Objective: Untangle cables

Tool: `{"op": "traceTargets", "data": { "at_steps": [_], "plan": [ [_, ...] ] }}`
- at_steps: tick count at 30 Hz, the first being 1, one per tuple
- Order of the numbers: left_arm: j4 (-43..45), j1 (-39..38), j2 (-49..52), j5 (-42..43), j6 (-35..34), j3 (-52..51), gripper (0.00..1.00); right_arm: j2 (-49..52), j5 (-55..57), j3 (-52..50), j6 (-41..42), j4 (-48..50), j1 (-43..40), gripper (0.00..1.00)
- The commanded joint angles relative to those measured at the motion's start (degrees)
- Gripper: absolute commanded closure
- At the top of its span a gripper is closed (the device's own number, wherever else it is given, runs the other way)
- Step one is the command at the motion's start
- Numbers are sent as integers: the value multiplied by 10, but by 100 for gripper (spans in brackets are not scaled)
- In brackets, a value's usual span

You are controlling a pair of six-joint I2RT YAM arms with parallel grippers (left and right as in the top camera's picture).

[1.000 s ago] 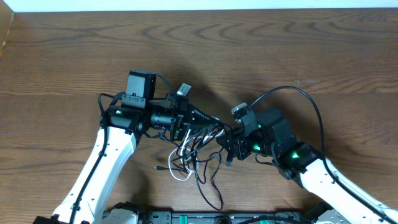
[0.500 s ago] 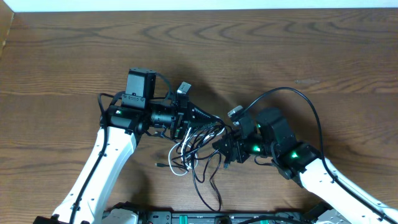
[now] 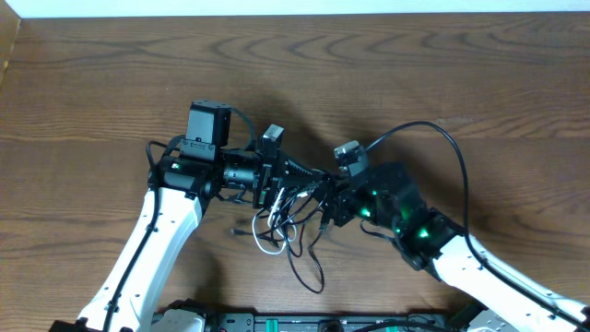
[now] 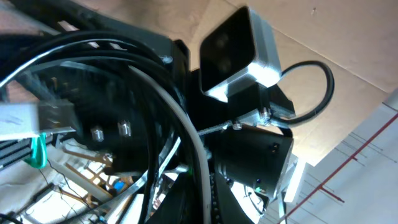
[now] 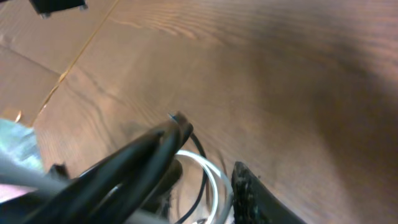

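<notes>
Mostly blk cables w/ white loops, knotted.

cables blurred up close, R gripper state hidden

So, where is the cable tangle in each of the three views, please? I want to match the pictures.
Overhead: the cable tangle sits just below the middle of the picture.
Left wrist: its black strands fill the left and centre, very close.
Right wrist: its strands cross the lower left corner.
Shared landmark: the wooden table, seen overhead and at the right wrist; the left wrist view does not clearly show it.
</notes>
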Motion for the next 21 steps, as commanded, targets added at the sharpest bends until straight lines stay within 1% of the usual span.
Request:
{"op": "traceTargets", "data": {
  "at_steps": [1,5,9,13,16,17,18,19,21],
  "plan": [
    [1,-1,1,29,-14,9,93,17,88,0,33,-2,7,93],
    [3,-1,1,28,-9,9,93,22,90,0,22,-23,4,99],
    [5,-1,1,5,27,9,93,20,89,0,-9,-34,2,99],
    [5,-1,1,3,90,9,92,1,88,0,-15,-59,-11,99],
    [-7,-1,1,3,187,9,91,-32,87,0,-28,-103,-34,99],
    [-18,-2,1,2,223,9,86,-44,87,0,-35,-119,-41,99],
    [-33,-4,1,-5,259,9,78,-60,87,0,-43,-136,-50,99],
    [-49,-7,1,-21,284,9,67,-73,87,0,-50,-150,-57,99],
    [-99,-18,1,-87,320,9,50,-106,82,0,-64,-175,-71,99]
  ]
}}
